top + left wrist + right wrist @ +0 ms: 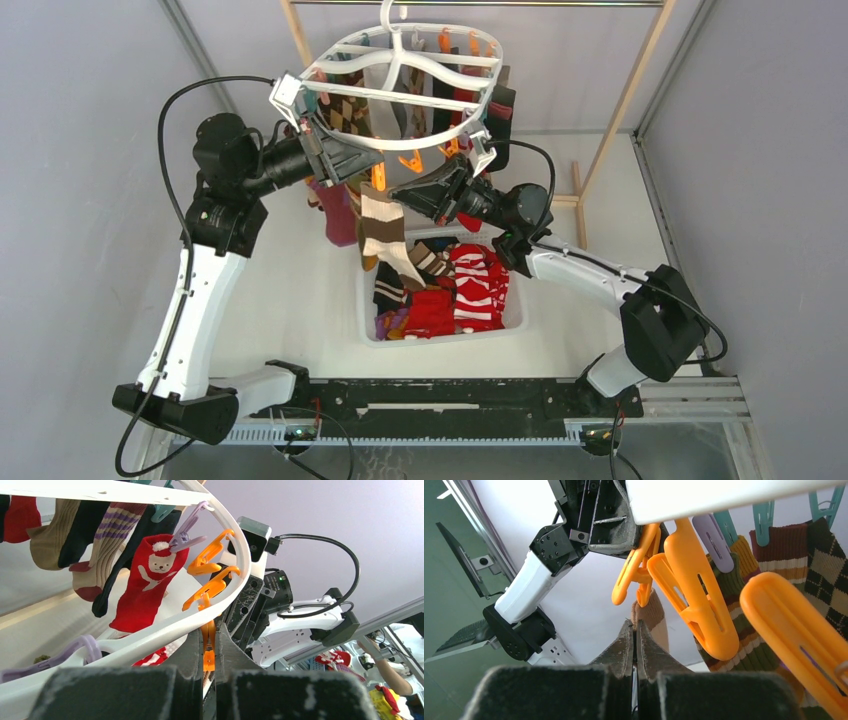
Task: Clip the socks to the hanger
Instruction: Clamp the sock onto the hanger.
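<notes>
- At the left of the scene, the left claw [210, 632] is raised to the near-left rim of the hanger [440, 140]. It is closed tight on an orange clip [208, 657] hanging from that rim. The squeeze is judged to be opening the clip's mouth.
- Centre, far: the hanger hangs by its hook above the counter [300, 290], inside a wooden frame [632, 90]. Several socks are fastened along its far, left and right sides, among them a red bear sock [150, 580] in a lilac clip [187, 535].
- Centre, near: a brown-and-cream striped sock [385, 235] hangs below the squeezed clip, its tan cuff at the clip's lower end. Whether the clip has hold of it cannot be told.
- Right of centre: the right claw [635, 625] is fully closed, its tips at that cuff's right edge. Whether any fabric is pinched between them cannot be told.
- Near right: a white basket [440, 338] on the counter holds a pile of unclipped socks, including a red-and-white striped one [478, 285].
- Near rim of the hanger: large orange clips [694, 605] hang with nothing in them.
- Assessment: the task is part done. One sock is at the point of being clipped, and the basket's contents are left to do.
</notes>
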Tool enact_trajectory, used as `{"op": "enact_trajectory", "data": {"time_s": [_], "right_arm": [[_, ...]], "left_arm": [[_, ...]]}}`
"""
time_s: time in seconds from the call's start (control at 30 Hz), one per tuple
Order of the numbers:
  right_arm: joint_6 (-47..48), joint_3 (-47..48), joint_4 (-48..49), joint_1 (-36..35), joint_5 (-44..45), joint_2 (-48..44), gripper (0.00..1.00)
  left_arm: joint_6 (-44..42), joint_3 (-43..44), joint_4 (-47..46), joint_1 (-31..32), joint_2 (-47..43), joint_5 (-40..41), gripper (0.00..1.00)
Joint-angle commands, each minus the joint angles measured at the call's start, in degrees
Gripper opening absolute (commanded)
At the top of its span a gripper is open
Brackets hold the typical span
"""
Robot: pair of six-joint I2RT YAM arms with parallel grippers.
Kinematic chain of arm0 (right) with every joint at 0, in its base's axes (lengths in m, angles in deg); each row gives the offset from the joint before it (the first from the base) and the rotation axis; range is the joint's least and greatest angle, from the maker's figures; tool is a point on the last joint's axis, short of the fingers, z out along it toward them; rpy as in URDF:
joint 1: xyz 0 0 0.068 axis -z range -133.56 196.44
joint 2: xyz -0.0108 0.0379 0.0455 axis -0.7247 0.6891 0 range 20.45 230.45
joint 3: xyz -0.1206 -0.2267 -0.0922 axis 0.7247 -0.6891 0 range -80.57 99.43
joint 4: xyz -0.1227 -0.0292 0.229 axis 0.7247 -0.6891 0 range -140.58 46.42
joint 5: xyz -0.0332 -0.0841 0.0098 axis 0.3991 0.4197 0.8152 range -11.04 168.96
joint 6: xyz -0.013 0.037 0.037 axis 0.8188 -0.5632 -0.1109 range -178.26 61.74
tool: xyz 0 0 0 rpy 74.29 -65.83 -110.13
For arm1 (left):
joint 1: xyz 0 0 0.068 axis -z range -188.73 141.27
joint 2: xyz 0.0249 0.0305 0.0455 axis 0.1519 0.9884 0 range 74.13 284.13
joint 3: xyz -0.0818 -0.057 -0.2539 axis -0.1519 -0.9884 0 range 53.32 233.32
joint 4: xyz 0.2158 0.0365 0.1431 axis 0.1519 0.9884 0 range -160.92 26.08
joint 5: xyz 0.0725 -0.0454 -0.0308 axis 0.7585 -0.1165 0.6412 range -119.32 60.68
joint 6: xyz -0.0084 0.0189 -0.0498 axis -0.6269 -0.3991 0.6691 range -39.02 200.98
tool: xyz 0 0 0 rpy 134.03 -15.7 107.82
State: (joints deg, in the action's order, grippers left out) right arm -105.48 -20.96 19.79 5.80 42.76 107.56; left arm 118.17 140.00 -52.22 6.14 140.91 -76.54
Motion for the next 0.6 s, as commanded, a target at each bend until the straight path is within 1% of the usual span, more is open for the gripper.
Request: {"op": "enact_trajectory", "data": {"time_s": [0.0,0.33,0.57], "right_arm": [[0.15,-0.12,0.30,-0.31,1.01,-1.95,0.00],[-2.95,-0.13,4.26,0.10,1.96,-1.53,0.00],[-4.29,-0.16,5.27,-0.17,5.57,-1.07,0.00]], "left_arm": [[1.27,-1.13,-1.65,0.51,-1.96,-5.81,0.02],[0.95,-1.51,-1.64,0.51,-1.84,-5.86,0.02],[0.88,-1.46,-1.75,0.51,-1.81,-5.91,0.02]]}}
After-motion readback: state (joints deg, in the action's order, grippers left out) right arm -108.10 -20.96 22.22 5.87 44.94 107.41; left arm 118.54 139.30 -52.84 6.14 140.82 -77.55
